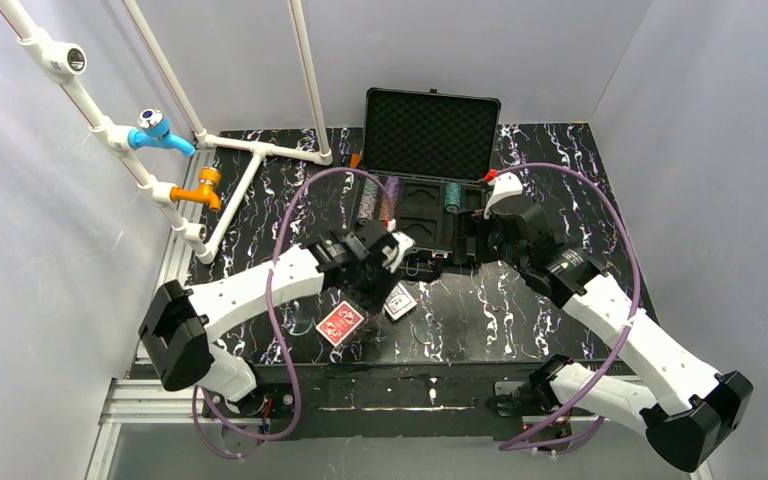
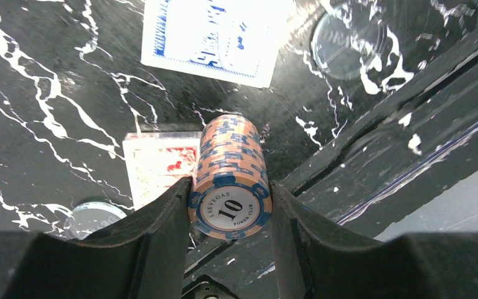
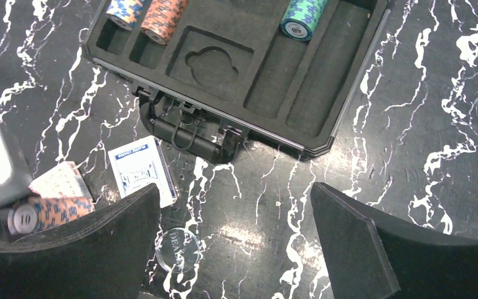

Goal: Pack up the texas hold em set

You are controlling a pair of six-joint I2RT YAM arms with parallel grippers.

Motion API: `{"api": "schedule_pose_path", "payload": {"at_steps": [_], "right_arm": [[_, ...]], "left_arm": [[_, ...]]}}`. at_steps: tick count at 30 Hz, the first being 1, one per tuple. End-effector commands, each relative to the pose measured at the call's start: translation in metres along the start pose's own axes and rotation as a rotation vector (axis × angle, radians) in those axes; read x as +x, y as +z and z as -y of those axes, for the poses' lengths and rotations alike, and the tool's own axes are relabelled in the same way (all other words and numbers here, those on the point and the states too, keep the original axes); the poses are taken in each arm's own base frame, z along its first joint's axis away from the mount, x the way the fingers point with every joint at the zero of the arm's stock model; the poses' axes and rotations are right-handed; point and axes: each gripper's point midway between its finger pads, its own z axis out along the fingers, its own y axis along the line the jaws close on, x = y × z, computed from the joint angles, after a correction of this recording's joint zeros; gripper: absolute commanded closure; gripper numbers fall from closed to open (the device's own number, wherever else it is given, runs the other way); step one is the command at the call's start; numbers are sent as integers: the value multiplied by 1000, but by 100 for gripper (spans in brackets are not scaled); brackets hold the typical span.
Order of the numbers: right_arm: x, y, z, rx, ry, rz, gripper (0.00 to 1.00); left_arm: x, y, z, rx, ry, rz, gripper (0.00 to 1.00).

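Observation:
The black briefcase (image 1: 430, 215) lies open at the back of the table, its egg-crate foam lid (image 1: 430, 130) upright. Its tray (image 3: 267, 81) holds a blue-orange chip stack (image 3: 123, 9), an orange stack (image 3: 162, 18) and a green stack (image 3: 302, 18). My left gripper (image 2: 230, 193) is shut on a stack of orange-and-blue "10" chips (image 2: 230, 168), held sideways above the table in front of the case. The red-backed deck (image 1: 340, 322) and blue-backed deck (image 1: 400, 300) lie flat below it. My right gripper (image 3: 235, 193) is open and empty over the table before the case's handle (image 3: 190, 134).
A clear dealer button (image 3: 177, 249) lies near the blue deck, and a second clear disc (image 2: 93, 218) lies beside the red deck. A white pipe frame with a blue tap (image 1: 160, 130) and an orange tap (image 1: 205, 185) stands at the back left.

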Motion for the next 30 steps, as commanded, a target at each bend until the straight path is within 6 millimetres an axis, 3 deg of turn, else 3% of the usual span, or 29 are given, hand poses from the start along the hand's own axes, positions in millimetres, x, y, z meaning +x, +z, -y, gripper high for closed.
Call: {"api": "schedule_pose_path", "payload": {"at_steps": [1,6,10,15,23,30], "right_arm": [[-16,-3,-13,-75,-15,72,2],[-14,-1,-20,-110,-20,65,2],[-15,0,-26,-145,-28,74,2],[-16,-2,-44,-259,-77,94,2],[-3,-16,-88,-568,-216,156,2],[24,-17,-115,-723,-432,224,0]], "left_arm": [[-29,-35,-11,138,-56,88,100],[-51,-41,-25,222,-49,170,100],[-61,-35,-45,215,-77,150,100],[-80,-39,-40,474,-164,159,100],[-80,-34,-31,590,-149,165,100],[-76,-50,-20,662,-119,228,100]]}}
